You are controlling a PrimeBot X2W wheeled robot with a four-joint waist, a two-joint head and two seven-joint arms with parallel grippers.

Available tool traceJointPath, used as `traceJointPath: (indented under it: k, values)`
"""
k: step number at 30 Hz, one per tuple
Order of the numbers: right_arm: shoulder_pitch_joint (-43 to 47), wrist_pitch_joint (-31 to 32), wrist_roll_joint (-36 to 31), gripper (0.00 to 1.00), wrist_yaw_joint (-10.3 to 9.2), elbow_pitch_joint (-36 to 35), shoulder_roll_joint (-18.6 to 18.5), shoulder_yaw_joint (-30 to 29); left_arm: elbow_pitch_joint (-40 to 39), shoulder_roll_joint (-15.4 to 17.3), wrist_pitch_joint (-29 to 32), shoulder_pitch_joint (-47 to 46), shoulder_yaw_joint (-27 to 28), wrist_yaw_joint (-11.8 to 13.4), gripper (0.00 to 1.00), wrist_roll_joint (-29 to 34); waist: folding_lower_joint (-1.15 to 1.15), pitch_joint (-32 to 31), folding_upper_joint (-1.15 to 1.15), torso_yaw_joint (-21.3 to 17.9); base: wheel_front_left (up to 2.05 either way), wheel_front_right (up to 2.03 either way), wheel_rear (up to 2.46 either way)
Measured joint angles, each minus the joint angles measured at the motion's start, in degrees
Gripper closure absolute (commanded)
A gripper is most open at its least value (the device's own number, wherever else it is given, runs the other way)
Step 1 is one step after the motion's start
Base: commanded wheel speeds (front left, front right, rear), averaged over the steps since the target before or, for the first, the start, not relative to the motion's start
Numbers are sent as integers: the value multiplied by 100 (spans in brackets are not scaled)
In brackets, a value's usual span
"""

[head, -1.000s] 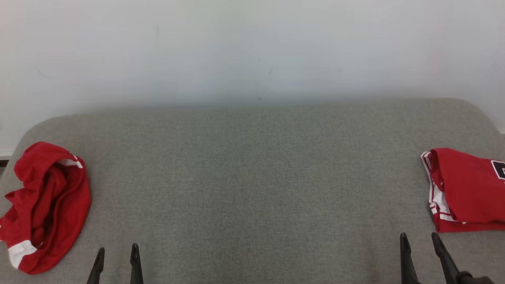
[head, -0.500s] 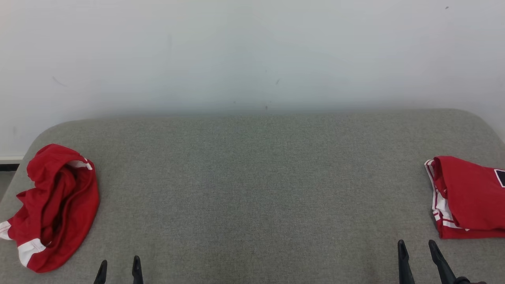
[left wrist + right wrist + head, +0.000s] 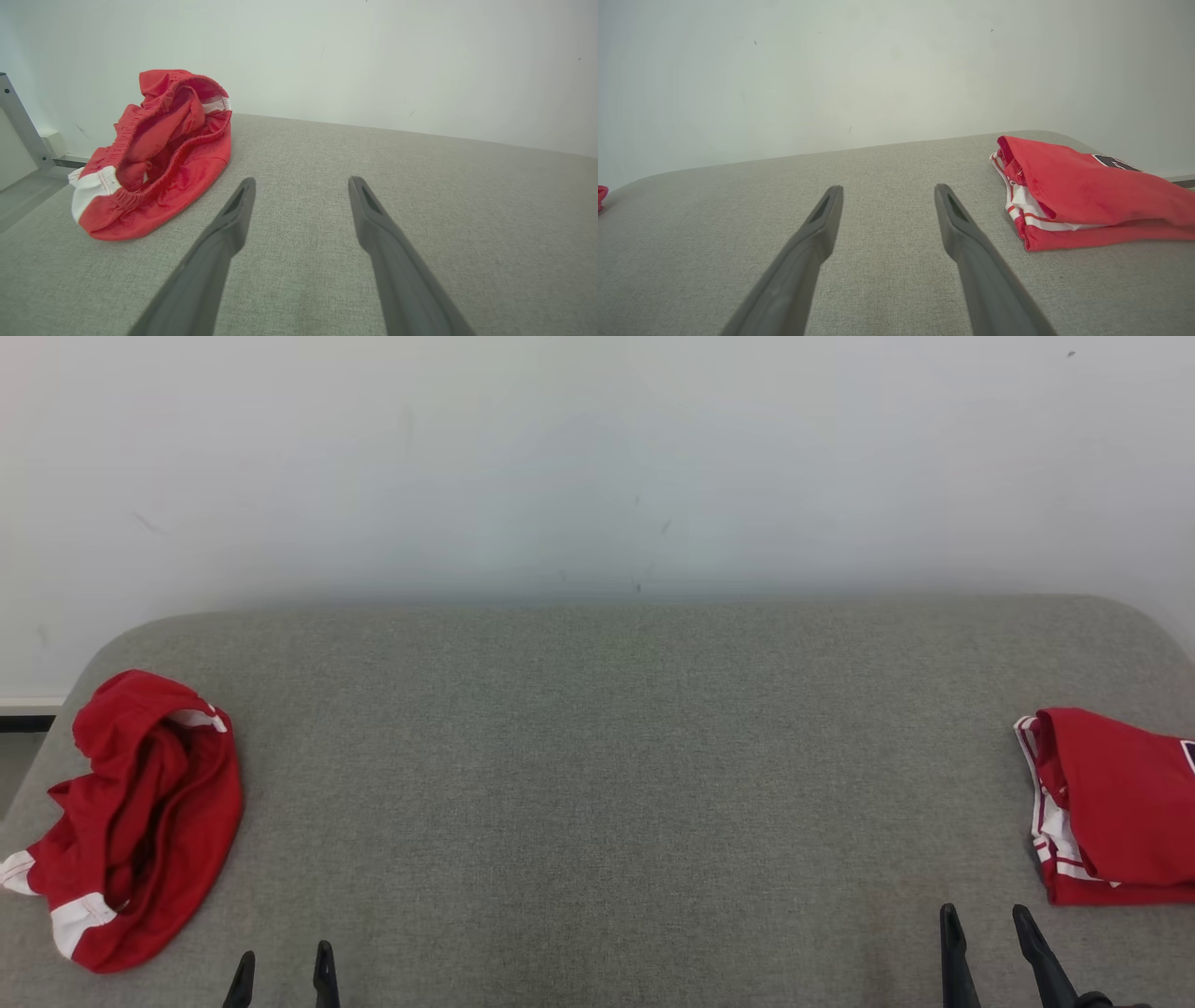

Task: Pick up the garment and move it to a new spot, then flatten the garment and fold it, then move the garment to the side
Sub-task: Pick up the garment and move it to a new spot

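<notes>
A crumpled red garment [image 3: 135, 821] with white bands lies in a heap at the left end of the grey padded surface [image 3: 607, 784]; in the left wrist view the crumpled garment [image 3: 154, 154] is ahead and to the left of my fingers. My left gripper [image 3: 283, 957] stands open and empty at the bottom left, to the right of the heap and apart from it; the left gripper [image 3: 301, 184] hovers over bare fabric. My right gripper [image 3: 986, 919] is open and empty at the bottom right, and the right gripper [image 3: 887, 192] points at bare surface.
A folded red garment [image 3: 1111, 807] with white trim lies at the right edge, seen as a neat stack [image 3: 1078, 193] right of my right fingers. A pale wall [image 3: 597, 457] rises behind the surface. A metal frame leg [image 3: 21, 123] stands past the left end.
The whole head picture has shifted slightly right and down, so the camera moved. Both grippers sit lower in it than a second ago. Neither garment has changed shape.
</notes>
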Motion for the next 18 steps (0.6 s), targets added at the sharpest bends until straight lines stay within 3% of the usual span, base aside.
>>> traceJointPath:
  k: [9, 18]
  values:
    - [27, 0, 3, 0, 0, -2, 1, 78, -1, 1, 0, -2, 34, 9, 0, 2, 0, 18, 0, 207, 0, 0, 0]
    - [19, -1, 76, 0, 0, 43, 3, 238, -36, -2, 0, -2, 77, 18, 0, 63, 0, 50, 0, 687, 0, 0, 0]
